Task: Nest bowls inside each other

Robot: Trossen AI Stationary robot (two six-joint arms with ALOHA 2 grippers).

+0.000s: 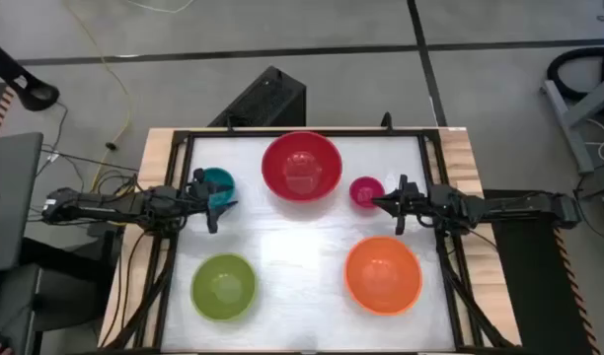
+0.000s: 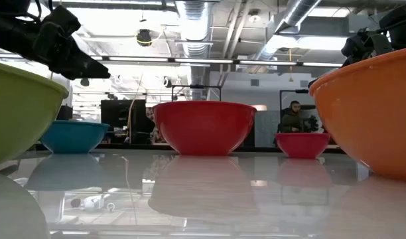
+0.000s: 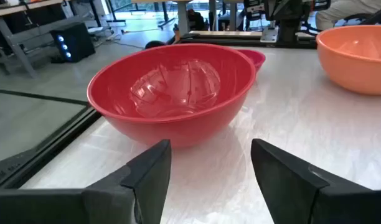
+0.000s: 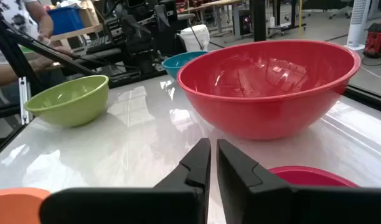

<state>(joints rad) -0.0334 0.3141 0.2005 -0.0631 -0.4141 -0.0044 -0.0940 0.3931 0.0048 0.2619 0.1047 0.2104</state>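
Observation:
Five bowls stand upright and apart on the white table, each on its base. The red bowl (image 1: 301, 166) is at the far middle, the teal bowl (image 1: 219, 179) far left, the magenta bowl (image 1: 365, 190) right of the red one. The green bowl (image 1: 224, 286) is near left and the orange bowl (image 1: 383, 274) near right. My left gripper (image 1: 221, 202) hovers open over the teal bowl's near side, its fingers (image 3: 154, 167) pointing at the red bowl (image 3: 175, 90). My right gripper (image 4: 214, 163) is shut, held above the magenta bowl's (image 4: 312, 177) right rim. In the low view both grippers sit well above the table.
Black frame rails (image 1: 174, 197) and wooden strips run along the table's left and right sides, under both arms. The middle of the table (image 1: 292, 247) between the bowls is bare. A person (image 2: 294, 116) sits in the room beyond the far edge.

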